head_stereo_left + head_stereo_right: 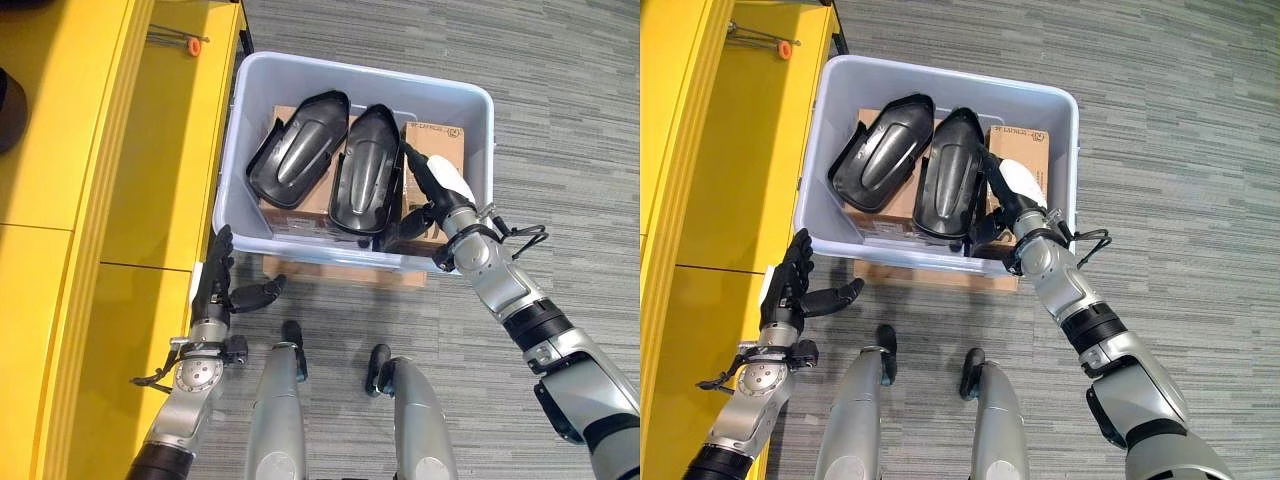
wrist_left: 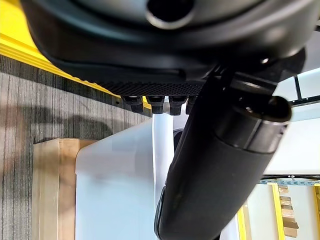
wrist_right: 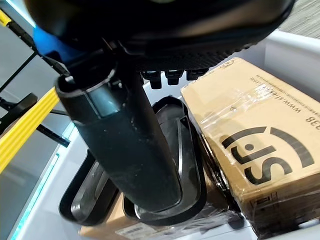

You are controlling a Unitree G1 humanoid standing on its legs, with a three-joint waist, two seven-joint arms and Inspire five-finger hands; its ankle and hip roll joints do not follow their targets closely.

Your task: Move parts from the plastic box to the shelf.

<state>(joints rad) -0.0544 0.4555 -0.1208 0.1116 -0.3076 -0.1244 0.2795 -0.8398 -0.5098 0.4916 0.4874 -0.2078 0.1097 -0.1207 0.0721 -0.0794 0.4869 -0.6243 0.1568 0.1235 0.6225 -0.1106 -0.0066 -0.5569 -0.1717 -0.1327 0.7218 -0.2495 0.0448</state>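
Note:
A pale blue-grey plastic box [image 1: 365, 70] stands on the floor beside the yellow shelf [image 1: 150, 150]. Inside it, two black moulded parts lie side by side on cardboard: the left part [image 1: 300, 150] and the right part [image 1: 362, 170]. My right hand [image 1: 432, 190] reaches over the box's front rim, open, with its fingers straight along the right part's [image 3: 175, 150] right edge, next to a cardboard carton [image 3: 260, 145]. My left hand [image 1: 215, 285] hovers open outside the box's front left corner, fingers straight and thumb spread, holding nothing.
The box rests on a wooden board [image 1: 340, 270] on grey carpet. A small orange-tipped tool [image 1: 180, 42] lies on the shelf's far end. The shelf's yellow edge runs close along the box's left wall [image 2: 115, 185].

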